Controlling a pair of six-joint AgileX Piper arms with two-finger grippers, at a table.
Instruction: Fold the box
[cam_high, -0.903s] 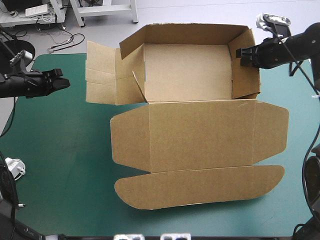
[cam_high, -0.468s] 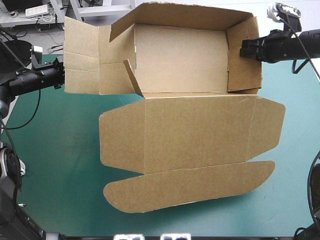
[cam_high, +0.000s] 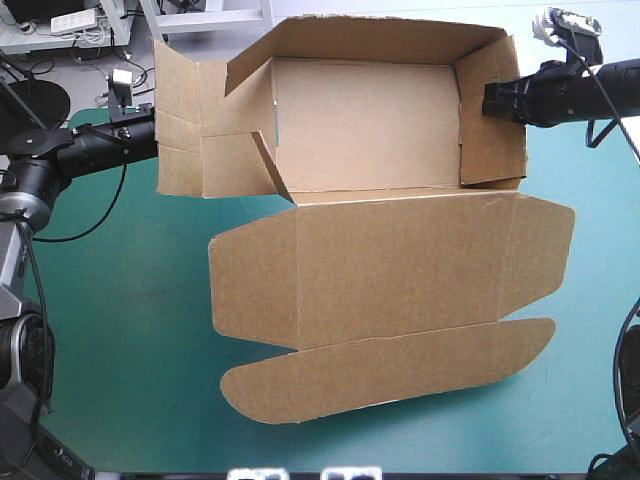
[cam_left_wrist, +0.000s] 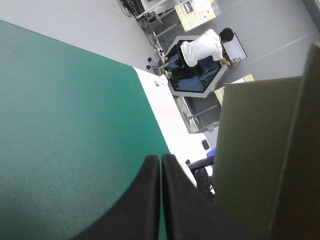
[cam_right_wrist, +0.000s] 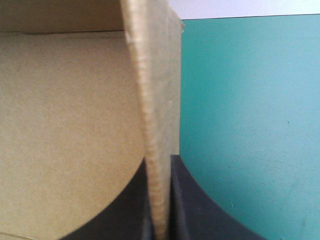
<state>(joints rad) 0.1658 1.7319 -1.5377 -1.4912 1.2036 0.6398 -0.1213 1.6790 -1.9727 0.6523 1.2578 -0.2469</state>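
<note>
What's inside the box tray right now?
Inside the box only its bare brown floor shows; nothing lies on it. A flap leaning in at the left hides a sliver of floor. The right gripper is shut on the right wall.

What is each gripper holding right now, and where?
The right gripper is shut on the box, at its right wall. The left gripper is shut on nothing, beside the left flap.

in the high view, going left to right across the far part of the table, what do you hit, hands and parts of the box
left hand → unfolded left flap → tray floor → raised right wall → right hand, shut on that wall
</note>
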